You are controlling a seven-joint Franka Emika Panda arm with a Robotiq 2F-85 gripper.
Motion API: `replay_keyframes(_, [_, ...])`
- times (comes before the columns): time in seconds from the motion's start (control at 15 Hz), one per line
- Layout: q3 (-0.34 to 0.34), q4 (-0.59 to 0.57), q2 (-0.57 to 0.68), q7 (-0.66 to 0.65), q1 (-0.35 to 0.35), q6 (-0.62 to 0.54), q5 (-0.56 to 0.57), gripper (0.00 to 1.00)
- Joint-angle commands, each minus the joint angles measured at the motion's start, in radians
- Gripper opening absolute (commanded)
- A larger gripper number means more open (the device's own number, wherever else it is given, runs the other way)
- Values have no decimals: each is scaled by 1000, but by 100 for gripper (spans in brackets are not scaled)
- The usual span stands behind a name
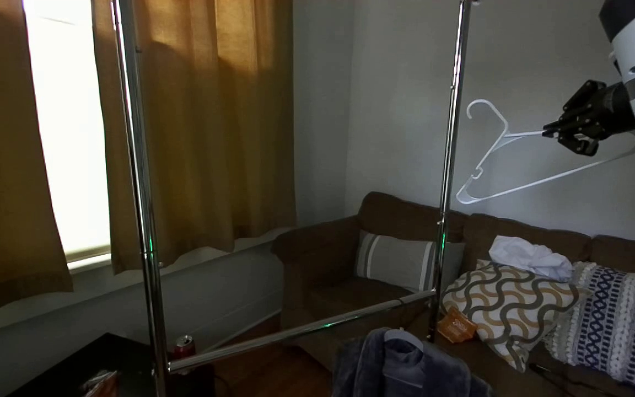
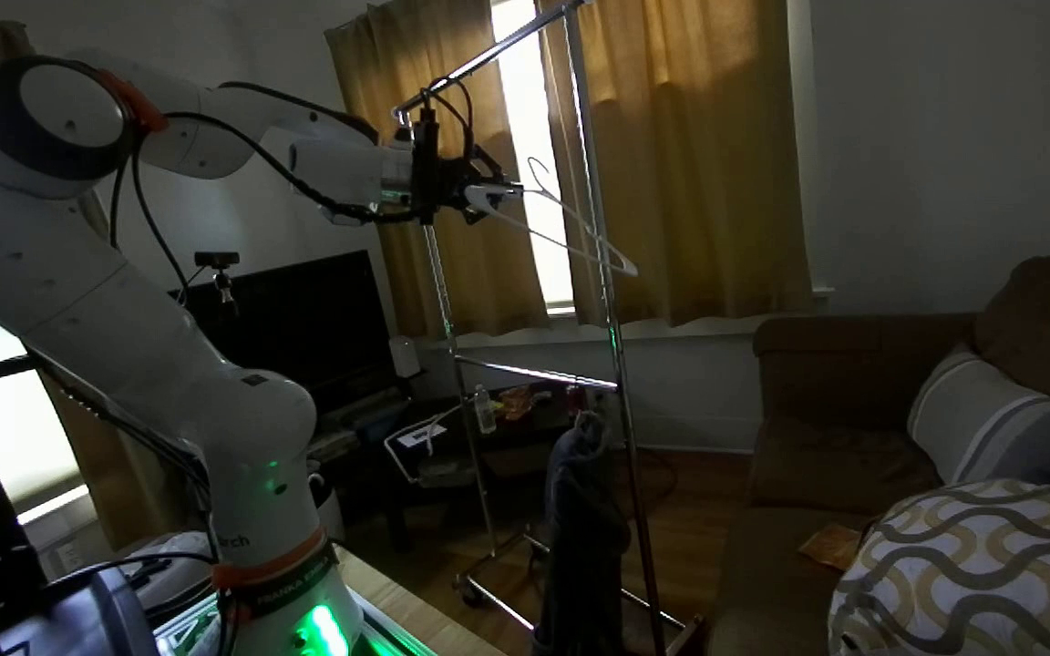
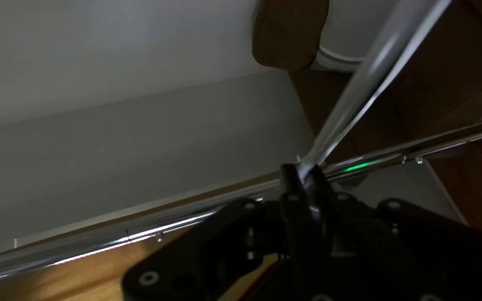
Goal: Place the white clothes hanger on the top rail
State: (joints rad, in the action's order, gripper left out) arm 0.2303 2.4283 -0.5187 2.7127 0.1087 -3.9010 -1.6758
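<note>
In an exterior view, your gripper [image 1: 548, 132] pinches the white clothes hanger [image 1: 507, 134] near a chrome upright [image 1: 450, 138], a sofa [image 1: 405, 218] behind. In an exterior view, the hanger overlaps an upright below the top rail [image 2: 511, 42]; contact is unclear. Wrist view: a pole [image 3: 78, 246] crosses beyond your fingertips [image 3: 290, 183].

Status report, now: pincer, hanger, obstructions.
Pincer shut on white clothes hanger. Hanger not yet on top rail. Rack upright possibly in the way; clearance unclear.
</note>
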Motion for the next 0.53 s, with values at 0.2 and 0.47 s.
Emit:
replay_keyframes(0.2, [-58, 55, -4, 45, 137, -72, -77, 2])
replay_keyframes(0.47, [-120, 92, 9, 45, 240, -73, -94, 2])
